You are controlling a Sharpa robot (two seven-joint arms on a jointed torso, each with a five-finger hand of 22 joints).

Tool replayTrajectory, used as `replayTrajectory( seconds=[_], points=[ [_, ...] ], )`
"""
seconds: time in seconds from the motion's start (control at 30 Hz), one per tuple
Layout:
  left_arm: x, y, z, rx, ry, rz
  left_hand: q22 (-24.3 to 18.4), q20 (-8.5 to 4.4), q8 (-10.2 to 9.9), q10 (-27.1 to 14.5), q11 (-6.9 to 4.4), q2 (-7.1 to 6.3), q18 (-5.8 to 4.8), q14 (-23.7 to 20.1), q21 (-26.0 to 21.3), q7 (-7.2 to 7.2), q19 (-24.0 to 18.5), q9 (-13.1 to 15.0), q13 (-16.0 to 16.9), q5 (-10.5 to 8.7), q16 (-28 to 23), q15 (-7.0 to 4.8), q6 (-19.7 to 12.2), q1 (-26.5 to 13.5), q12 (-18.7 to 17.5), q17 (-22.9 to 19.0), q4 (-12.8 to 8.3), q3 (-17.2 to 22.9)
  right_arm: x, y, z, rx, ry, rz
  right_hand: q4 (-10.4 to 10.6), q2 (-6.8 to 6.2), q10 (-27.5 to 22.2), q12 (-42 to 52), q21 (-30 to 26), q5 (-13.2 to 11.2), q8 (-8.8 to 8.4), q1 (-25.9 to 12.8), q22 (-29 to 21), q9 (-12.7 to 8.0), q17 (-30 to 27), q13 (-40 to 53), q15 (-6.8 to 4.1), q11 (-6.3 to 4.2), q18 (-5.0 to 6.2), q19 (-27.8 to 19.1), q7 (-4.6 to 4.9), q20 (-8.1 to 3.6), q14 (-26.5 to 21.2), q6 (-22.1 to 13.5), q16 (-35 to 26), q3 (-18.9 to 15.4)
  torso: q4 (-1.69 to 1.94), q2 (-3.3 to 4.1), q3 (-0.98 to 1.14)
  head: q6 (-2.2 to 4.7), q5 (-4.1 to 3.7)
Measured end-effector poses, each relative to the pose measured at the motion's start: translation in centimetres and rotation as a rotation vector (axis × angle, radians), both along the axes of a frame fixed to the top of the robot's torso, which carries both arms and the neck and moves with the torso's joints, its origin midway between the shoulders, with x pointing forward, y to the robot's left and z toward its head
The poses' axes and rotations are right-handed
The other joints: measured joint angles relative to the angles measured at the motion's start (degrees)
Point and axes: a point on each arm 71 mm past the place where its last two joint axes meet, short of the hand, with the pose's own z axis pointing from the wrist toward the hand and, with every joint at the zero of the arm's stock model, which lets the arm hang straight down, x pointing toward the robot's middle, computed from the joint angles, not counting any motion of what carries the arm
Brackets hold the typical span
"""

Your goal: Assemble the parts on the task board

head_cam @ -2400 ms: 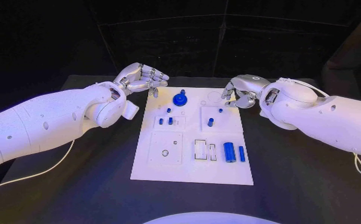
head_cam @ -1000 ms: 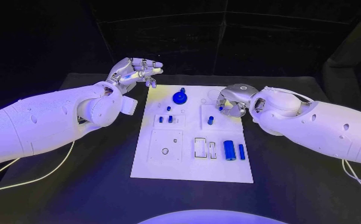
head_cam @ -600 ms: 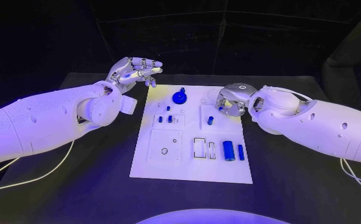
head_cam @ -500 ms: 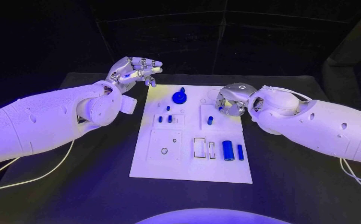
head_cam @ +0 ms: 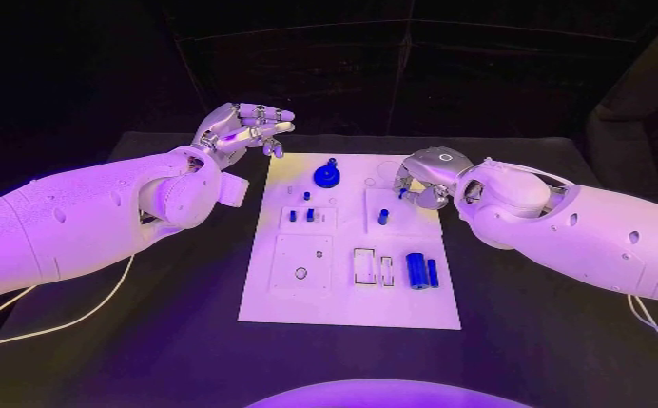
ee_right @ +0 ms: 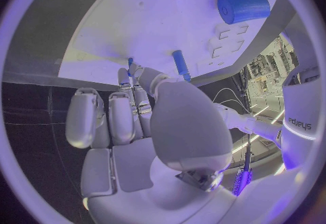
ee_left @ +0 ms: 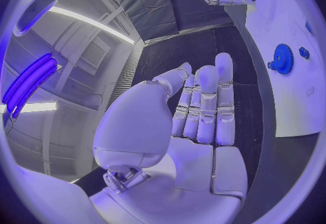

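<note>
Two silver many-fingered hands over one black worktop (head_cam: 164,332); entry concerns the right hand (head_cam: 428,180), which hovers at the far right edge of the white rectangular task board (head_cam: 354,280). Fingers (ee_right: 122,110): curled down toward the board; a small blue piece (ee_right: 130,63) shows at their tips in the right wrist view, though whether it is pinched or merely touched cannot be told. Nearest loose item: one short blue plastic peg (head_cam: 384,217), standing upright on the board's right-hand upper square, just beside and inboard of those fingers, toward the robot. Judgement: this peg falls to the right hand, being far nearer than the left. Left hand (head_cam: 247,132): raised off the board's far left corner, palm sideways, facing the robot, fingers straight and slightly apart, holding nothing. Also on board: one blue toothed gear (head_cam: 328,177) at the far middle; one thick blue cylinder (head_cam: 416,271) and one slim blue rod (head_cam: 432,273) side by side near the front right, well apart from both hands
</note>
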Motion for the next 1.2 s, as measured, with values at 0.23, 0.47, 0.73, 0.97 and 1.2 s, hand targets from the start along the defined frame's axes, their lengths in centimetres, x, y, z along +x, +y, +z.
replayTrajectory(
  seconds=[0.23, 0.47, 0.73, 0.97, 1.2],
  points=[
    [0.0, 0.1, 0.0, 0.001, 0.000, 0.002, -0.06, 0.00, 0.00, 0.00, 0.00, 0.00, 0.00, -0.21, 0.00, 0.00, 0.00, 0.00, 0.00, 0.00, -0.15, -0.21, 0.00, 0.00, 0.28, -0.19, -0.16, -0.16, -1.1, -0.3, 0.9, 0.044, -0.027, 0.012, -0.23, 0.00, 0.00, -0.02, 0.00, -0.02, 0.00, 0.00, 0.00, -0.07, -0.01, 0.11, 0.00, 0.00, 0.00, 0.00, 0.00, 0.00, 0.00, 0.00, 0.00, 0.23, -0.02, -0.05, -0.06, 0.10, -0.15],
    [0.0, 0.2, 0.0, 0.001, 0.001, 0.002, -0.06, 0.00, 0.00, 0.00, 0.00, 0.00, 0.00, -0.21, 0.00, 0.00, 0.00, 0.00, 0.00, 0.00, -0.15, -0.21, 0.00, 0.00, 0.27, -0.20, -0.16, -0.16, -2.2, -0.1, 2.2, 0.099, -0.046, 0.030, -0.43, 0.00, 0.00, -0.03, 0.00, -0.16, -0.23, 0.00, -0.01, -0.07, -0.01, 0.11, 0.00, 0.00, 0.00, 0.00, 0.00, 0.00, 0.00, 0.00, 0.01, 0.43, -0.04, -0.07, -0.07, 0.24, -0.26],
    [0.1, 0.2, 0.0, 0.001, 0.002, 0.002, -0.14, 0.00, 0.00, 0.00, 0.00, 0.00, -0.01, -0.21, 0.00, 0.00, 0.00, 0.00, 0.04, 0.00, -0.15, -0.21, 0.00, 0.00, 0.27, -0.26, -0.16, -0.16, -3.8, 2.9, 3.8, 0.180, -0.061, 0.106, -0.63, -0.01, 0.00, -0.24, 0.00, 0.15, -0.24, -0.01, 0.16, -0.08, 0.00, 0.08, 0.00, 0.00, 0.00, 0.00, 0.00, 0.00, 0.00, -0.01, 0.23, 0.63, -0.04, -0.06, -0.07, 0.39, -0.07],
    [0.2, -0.2, -0.1, 0.000, 0.002, -0.003, -0.14, 0.00, -0.01, 0.00, 0.00, 0.00, -0.01, -0.21, 0.00, 0.00, 0.00, 0.00, 0.04, 0.00, -0.15, -0.21, 0.00, 0.00, 0.27, -0.25, -0.16, -0.16, -4.9, 7.4, 4.3, 0.229, -0.049, 0.201, -0.65, -0.02, 0.00, -0.25, 0.00, 0.15, -0.27, -0.01, 0.15, -0.17, 0.05, 0.02, 0.00, -0.01, 0.00, 0.00, -0.01, 0.00, 0.00, -0.02, 0.23, 0.64, 0.04, 0.03, -0.10, 0.14, 0.90],
    [0.3, -0.7, 0.0, -0.003, 0.001, -0.012, -0.14, 0.00, -0.01, 0.00, 0.00, 0.00, -0.01, -0.21, 0.00, 0.00, 0.00, -0.01, 0.03, 0.00, -0.15, -0.21, 0.00, 0.00, 0.27, -0.25, -0.16, -0.16, -6.1, 10.9, 3.1, 0.225, -0.006, 0.277, -0.65, -0.13, 0.08, -0.25, 0.00, 0.15, -0.60, -0.12, 0.12, -0.21, 0.04, 0.01, 0.00, -0.08, 0.00, 0.00, -0.01, 0.00, 0.00, -0.03, 0.23, 0.64, 0.08, 0.09, -0.10, -0.36, 1.90]
  ],
)
